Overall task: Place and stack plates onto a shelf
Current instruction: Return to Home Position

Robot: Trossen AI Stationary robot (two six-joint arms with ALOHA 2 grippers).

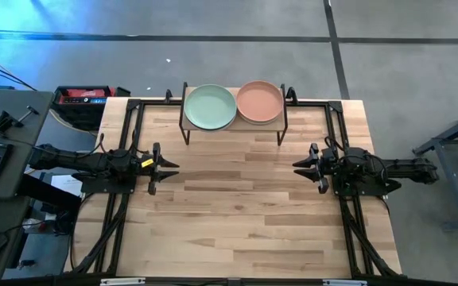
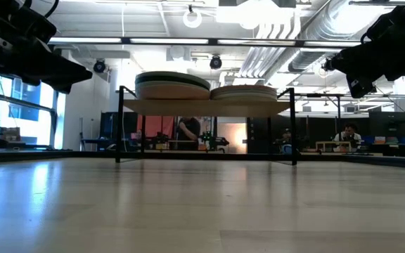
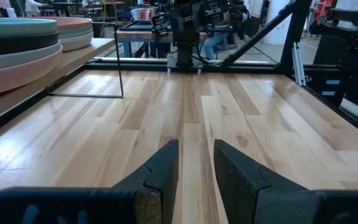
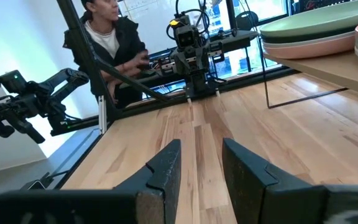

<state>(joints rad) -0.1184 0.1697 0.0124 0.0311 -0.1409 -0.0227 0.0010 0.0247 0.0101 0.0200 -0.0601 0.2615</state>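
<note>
Two stacks of plates stand side by side on the shelf (image 1: 233, 127) at the table's far edge: one with a pale green plate (image 1: 210, 106) on top, one with a peach plate (image 1: 259, 102) on top. From the left wrist the green-topped stack (image 3: 17, 43) shows several layers. My left gripper (image 1: 173, 166) hovers at the table's left side, open and holding nothing, pointing level toward the right. My right gripper (image 1: 297, 167) hovers at the right side, open and holding nothing, pointing toward the left. Both are well short of the shelf.
The shelf stands on thin black legs (image 1: 184, 133). Black frame rails (image 1: 348, 230) run along the table's left and right sides. Bare wooden tabletop (image 1: 237, 206) lies between the grippers. A person (image 4: 107, 37) stands beyond the table's left side.
</note>
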